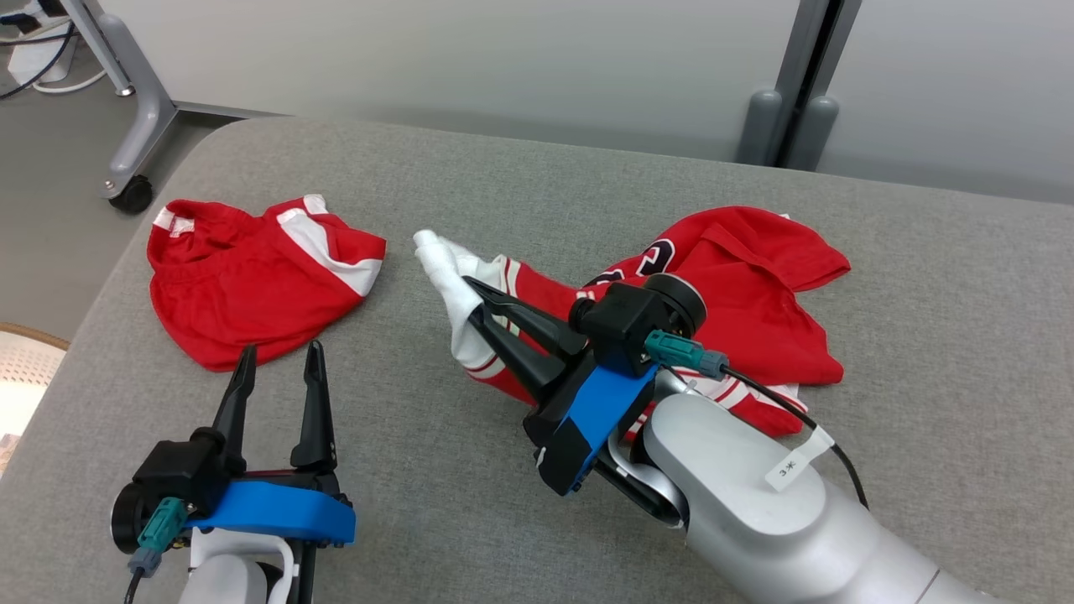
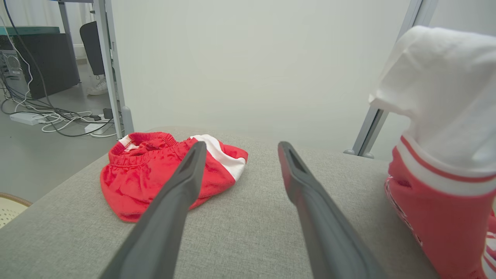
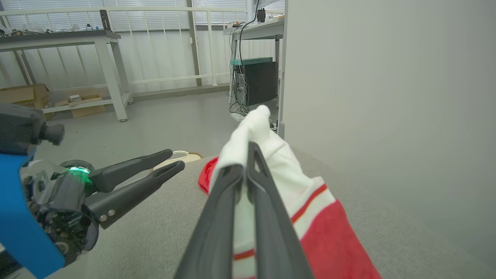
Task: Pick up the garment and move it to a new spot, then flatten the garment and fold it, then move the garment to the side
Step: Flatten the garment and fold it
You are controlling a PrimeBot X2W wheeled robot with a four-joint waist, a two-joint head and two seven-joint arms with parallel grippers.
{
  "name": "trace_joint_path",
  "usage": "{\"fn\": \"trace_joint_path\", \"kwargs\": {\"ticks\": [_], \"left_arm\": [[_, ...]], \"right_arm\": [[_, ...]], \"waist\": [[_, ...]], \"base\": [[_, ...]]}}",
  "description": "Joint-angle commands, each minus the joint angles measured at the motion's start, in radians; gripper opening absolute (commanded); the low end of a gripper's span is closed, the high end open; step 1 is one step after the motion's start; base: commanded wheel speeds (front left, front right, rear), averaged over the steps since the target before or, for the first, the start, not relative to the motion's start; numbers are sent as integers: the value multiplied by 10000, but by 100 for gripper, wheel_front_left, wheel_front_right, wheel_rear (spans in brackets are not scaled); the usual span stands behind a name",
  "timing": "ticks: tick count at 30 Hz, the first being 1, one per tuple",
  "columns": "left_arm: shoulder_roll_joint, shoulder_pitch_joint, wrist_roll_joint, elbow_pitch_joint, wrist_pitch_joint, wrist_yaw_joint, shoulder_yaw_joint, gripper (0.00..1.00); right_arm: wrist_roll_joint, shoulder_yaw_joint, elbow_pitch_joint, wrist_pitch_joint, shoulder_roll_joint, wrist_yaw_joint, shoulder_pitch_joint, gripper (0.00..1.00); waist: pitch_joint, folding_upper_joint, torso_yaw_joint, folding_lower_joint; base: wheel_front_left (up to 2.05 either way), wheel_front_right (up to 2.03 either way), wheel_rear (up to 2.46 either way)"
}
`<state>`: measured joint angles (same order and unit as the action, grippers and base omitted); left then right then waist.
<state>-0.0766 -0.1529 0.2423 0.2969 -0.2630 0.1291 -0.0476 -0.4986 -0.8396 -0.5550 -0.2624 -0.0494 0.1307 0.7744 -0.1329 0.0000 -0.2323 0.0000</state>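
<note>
The right gripper (image 1: 471, 298) clamps the garment's (image 1: 755, 285) white sleeve (image 1: 440, 260) between its fingers (image 1: 520, 323), likely for lifting; the left gripper (image 1: 281, 356) gapes empty.

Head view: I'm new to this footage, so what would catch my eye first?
At the centre, the right claw is shut on the white sleeve of a crumpled red jersey, holding it raised. To the left lie red shorts, with the open left claw just before them, empty.

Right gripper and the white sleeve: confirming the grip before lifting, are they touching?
Touching. The right wrist view shows the right gripper shut, with the white sleeve pinched in it.
</note>
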Motion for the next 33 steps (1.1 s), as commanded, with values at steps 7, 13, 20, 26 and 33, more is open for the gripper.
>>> {"fn": "trace_joint_path", "kwargs": {"ticks": [7,13,20,26,33], "left_arm": [[-76,-71,13,3,-27,25,302,100],[-109,93,-43,-134,-27,25,511,100],[-150,316,-76,-298,-27,25,749,100],[-164,480,-124,-382,-27,25,877,100],[-60,664,-248,-508,-27,25,950,100]], "right_arm": [[392,259,-695,-38,-23,1,263,100],[1423,1897,-1047,-38,-22,1,-34,100],[2884,4668,-490,-38,-486,1,-1200,100],[3654,6567,516,-39,-787,1,-2788,100],[4122,7912,1481,-38,-509,1,-4641,100]], "waist": [[111,0,653,0],[218,0,1131,0],[279,0,1565,0],[324,0,1763,0],[389,0,1922,0]], "base": [[0,0,0],[0,0,0],[0,0,0],[0,0,0],[0,0,0]]}}
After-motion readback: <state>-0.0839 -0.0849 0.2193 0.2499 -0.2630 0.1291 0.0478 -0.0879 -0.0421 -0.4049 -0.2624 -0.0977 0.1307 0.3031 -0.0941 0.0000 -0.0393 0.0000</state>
